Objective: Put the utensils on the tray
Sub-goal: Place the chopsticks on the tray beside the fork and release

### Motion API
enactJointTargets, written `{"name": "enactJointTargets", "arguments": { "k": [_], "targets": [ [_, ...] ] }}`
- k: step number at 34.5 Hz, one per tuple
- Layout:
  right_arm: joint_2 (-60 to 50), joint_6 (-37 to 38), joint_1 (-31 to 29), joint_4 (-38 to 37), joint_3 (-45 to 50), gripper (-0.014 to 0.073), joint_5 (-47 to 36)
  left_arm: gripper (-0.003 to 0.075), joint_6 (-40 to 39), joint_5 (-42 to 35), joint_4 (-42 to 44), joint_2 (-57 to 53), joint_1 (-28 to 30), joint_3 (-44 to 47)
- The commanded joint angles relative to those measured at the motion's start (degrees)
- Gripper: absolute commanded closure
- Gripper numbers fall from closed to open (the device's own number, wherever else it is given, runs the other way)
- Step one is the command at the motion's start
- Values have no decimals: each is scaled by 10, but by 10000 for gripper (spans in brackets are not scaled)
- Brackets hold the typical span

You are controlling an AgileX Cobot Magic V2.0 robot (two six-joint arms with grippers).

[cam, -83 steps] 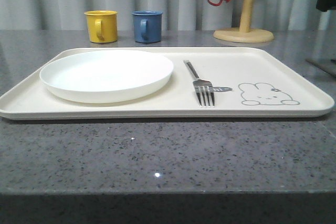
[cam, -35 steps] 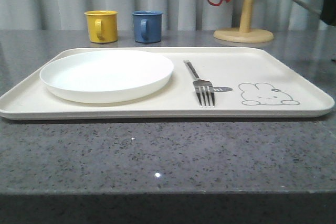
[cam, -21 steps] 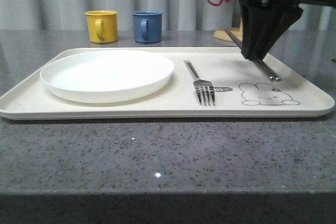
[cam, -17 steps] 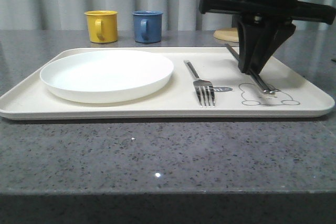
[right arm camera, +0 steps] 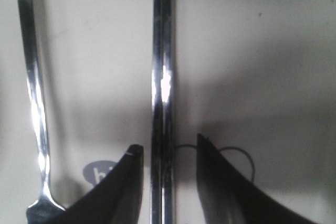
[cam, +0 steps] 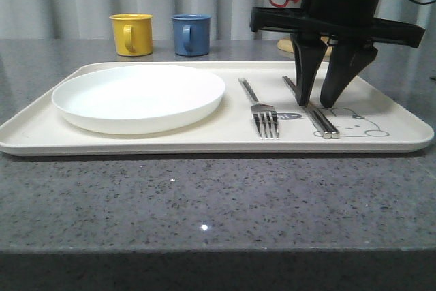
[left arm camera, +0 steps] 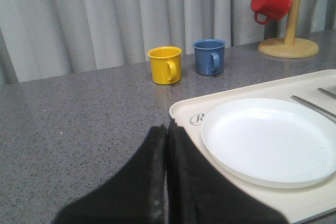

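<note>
With the chopsticks (cam: 313,112) lying flat on the tray (cam: 204,142) just right of the fork (cam: 262,110), the right pincer (cam: 319,105), parted and straddling them, should lift straight up without nudging them.
</note>
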Motion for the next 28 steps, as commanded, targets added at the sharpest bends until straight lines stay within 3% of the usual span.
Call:
{"name": "enactJointTargets", "arguments": {
  "k": [1,6,11,20,28],
  "targets": [
    [-31,-2,-1,-5,-29,277,2,739,-6,-49,-1,5,-1,-16],
    [-53,-22,-11,-58,-69,277,50,739,-6,-49,-1,5,-1,-16],
    [-84,-56,-71,-84,-84,277,74,739,-6,-49,-1,5,-1,-16],
    [-91,-187,-251,-82,-83,277,127,739,-6,-49,-1,5,-1,-16],
    [-66,-268,-340,-11,-83,277,125,739,-6,-49,-1,5,-1,-16]
  ]
}}
